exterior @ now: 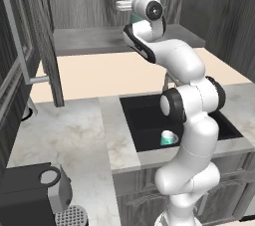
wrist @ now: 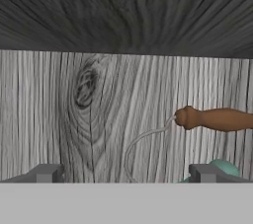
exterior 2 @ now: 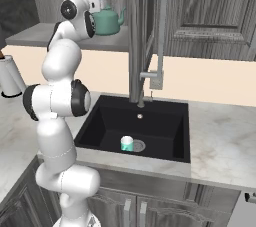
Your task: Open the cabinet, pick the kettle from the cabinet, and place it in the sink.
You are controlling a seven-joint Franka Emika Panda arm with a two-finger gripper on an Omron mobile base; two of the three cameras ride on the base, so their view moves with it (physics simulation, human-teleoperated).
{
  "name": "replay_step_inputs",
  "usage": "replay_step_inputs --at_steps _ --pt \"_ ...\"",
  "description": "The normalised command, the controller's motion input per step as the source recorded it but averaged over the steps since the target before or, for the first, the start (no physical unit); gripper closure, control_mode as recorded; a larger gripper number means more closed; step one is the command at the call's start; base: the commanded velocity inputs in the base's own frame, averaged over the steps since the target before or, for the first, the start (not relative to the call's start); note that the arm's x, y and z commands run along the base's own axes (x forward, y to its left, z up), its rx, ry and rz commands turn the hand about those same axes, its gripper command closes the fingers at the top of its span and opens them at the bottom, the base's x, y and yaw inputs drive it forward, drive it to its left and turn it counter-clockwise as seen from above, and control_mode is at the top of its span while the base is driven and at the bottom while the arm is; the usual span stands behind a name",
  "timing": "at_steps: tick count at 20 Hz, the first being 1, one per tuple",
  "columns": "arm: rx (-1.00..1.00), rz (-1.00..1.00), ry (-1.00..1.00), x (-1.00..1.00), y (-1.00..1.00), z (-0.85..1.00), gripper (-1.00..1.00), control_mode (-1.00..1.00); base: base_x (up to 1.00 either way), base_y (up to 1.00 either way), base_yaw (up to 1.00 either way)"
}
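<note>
The jaws stand wide apart, with the two dark finger tips at the bottom left and bottom right of the hand view and nothing pinched between them. The gripper faces the grey wood-grain back wall inside the cabinet. In the hand view, the kettle sits low on the right, just behind the right finger tip: a sliver of its green lid, a thin wire bail curving up, and a brown wooden handle running off the right edge. In the right base view the kettle is a green, round-bellied pot with a spout pointing right, standing on the grey shelf of the cabinet near the shelf's front edge, partly hidden by the robot's white wrist. In the left base view only a bit of its green body shows behind the arm's upper joint. The cabinet's left door hangs open at the left, its pale bar handle facing the room. The sink lies below, set into the pale marble counter near the counter's front edge, and a small white and teal cup stands in its basin beside the drain. A tall grey faucet rises from the sink's back edge. A black coffee machine sits at the counter's front left corner in the left base view.
</note>
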Motion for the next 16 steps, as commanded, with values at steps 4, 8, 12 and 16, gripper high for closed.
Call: replay_step_inputs --at_steps 4,8,12,16 --pt "0.02 0.0 0.0 0.0 0.0 -0.06 -1.0 -1.0 0.0 0.0 0.0" --pt "0.01 0.0 0.0 -0.18 0.03 -0.01 -1.0 -1.0 0.0 0.0 0.0" --pt "0.0 0.0 -0.01 -0.27 0.05 0.01 -1.0 -1.0 0.0 0.0 0.0" --pt "0.0 0.0 0.0 -0.13 0.04 0.01 -1.0 -1.0 0.0 0.0 0.0"
